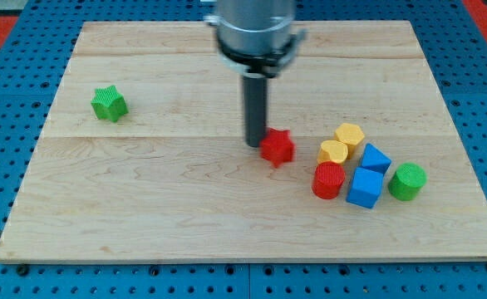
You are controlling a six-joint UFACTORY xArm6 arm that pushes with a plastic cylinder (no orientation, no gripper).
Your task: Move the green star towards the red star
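A green star [109, 104] lies at the view's left on the wooden board [144, 208]. A red star [277, 147] lies near the board's middle, far to the right of the green star. My tip [254, 144] stands at the red star's left edge, touching or nearly touching it. The tip is far from the green star.
A cluster sits at the view's right: a yellow hexagon [350, 134], a yellow heart-like block [333, 152], a red cylinder [328, 180], two blue blocks [375, 158] [365, 188] and a green cylinder [407, 182]. Blue pegboard [2, 100] surrounds the board.
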